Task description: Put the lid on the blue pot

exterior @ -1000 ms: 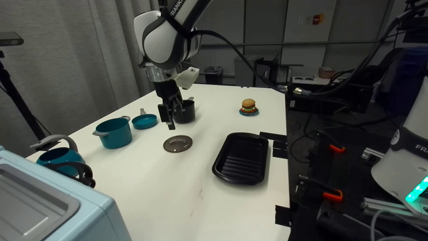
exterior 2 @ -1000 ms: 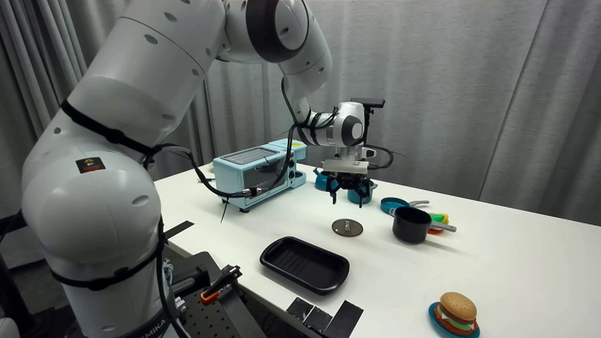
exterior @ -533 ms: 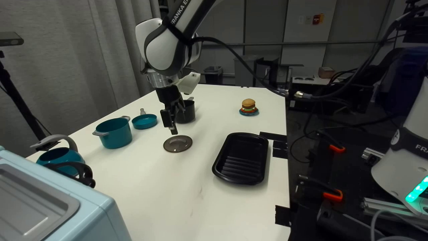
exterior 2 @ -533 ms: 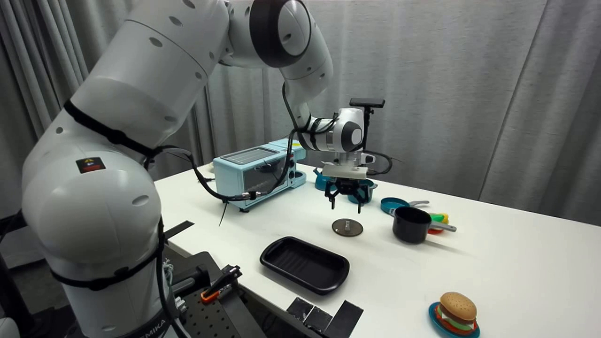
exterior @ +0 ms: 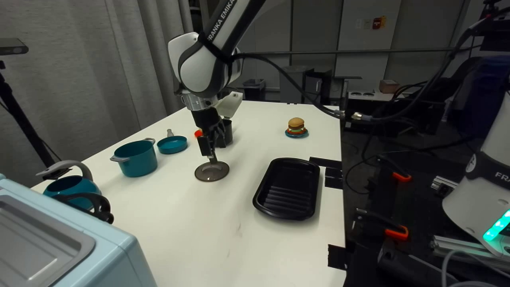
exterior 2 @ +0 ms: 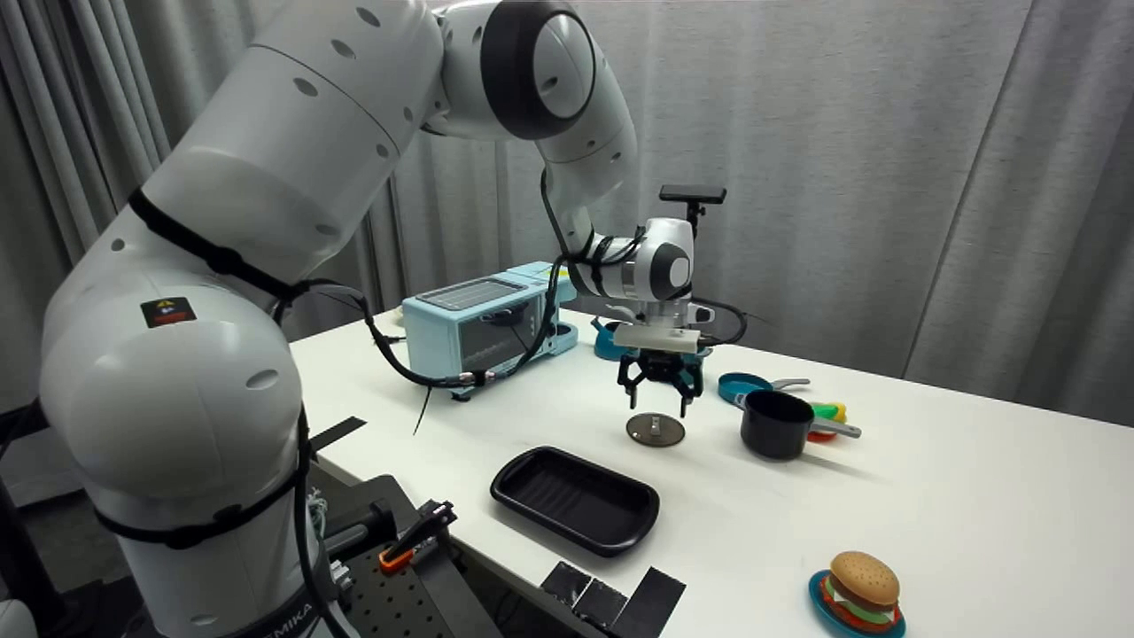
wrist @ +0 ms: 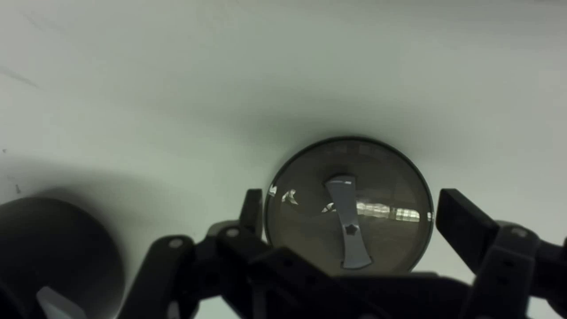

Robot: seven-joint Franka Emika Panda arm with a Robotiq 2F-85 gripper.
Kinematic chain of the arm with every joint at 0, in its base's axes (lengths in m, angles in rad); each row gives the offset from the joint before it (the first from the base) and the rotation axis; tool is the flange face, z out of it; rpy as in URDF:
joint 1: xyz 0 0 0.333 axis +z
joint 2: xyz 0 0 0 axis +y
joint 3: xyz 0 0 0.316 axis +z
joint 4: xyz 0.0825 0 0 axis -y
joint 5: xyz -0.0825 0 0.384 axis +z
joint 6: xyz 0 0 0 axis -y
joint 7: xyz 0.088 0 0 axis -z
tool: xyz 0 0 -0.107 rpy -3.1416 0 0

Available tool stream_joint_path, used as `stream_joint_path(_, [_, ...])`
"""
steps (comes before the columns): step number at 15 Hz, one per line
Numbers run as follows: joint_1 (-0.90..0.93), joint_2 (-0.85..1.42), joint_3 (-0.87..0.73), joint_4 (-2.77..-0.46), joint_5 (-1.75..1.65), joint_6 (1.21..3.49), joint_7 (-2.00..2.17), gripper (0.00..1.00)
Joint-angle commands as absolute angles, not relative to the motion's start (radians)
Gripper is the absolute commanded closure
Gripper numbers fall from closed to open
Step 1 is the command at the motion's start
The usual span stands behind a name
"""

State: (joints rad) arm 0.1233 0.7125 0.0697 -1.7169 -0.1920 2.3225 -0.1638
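The lid is a round grey, see-through disc with a grey strip handle. It lies flat on the white table in both exterior views (exterior: 211, 174) (exterior 2: 671, 432) and in the wrist view (wrist: 390, 181). My gripper (wrist: 351, 199) is open and empty, pointing down just above the lid (exterior 2: 658, 409). In the wrist view its fingers (wrist: 463, 226) stand on either side of the lid, with the handle between them. The teal-blue pot (exterior: 137, 160) stands upright and open, left of the lid in an exterior view. In an exterior view the gripper mostly hides it.
A black pot (exterior 2: 771, 432) stands close beside the lid and shows in the wrist view (wrist: 57, 248). A black grill pan (exterior: 289, 189), small blue pan (exterior: 172, 144), blue kettle (exterior: 73, 185), light-blue toy oven (exterior 2: 469, 328) and toy burger (exterior: 296, 125) are also on the table.
My gripper has moved down toward the lid, its fingers staying open. The lid and the blue pot have not moved.
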Motion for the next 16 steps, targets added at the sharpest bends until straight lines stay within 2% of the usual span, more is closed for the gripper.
stream_joint_path(1, [0.133, 0.774, 0.066, -1.649, -0.203, 2.333, -0.168, 0.00])
stream_joint_path(10, [0.146, 0.874, 0.062, -1.530, -0.203, 2.327, -0.165, 0.00])
stream_joint_path(11, [0.146, 0.882, 0.061, -1.521, -0.204, 2.326, -0.165, 0.25])
stream_joint_path(12, [0.146, 0.887, 0.062, -1.515, -0.204, 2.327, -0.166, 0.26])
stream_joint_path(16, [0.146, 0.905, 0.061, -1.490, -0.200, 2.324, -0.164, 0.58])
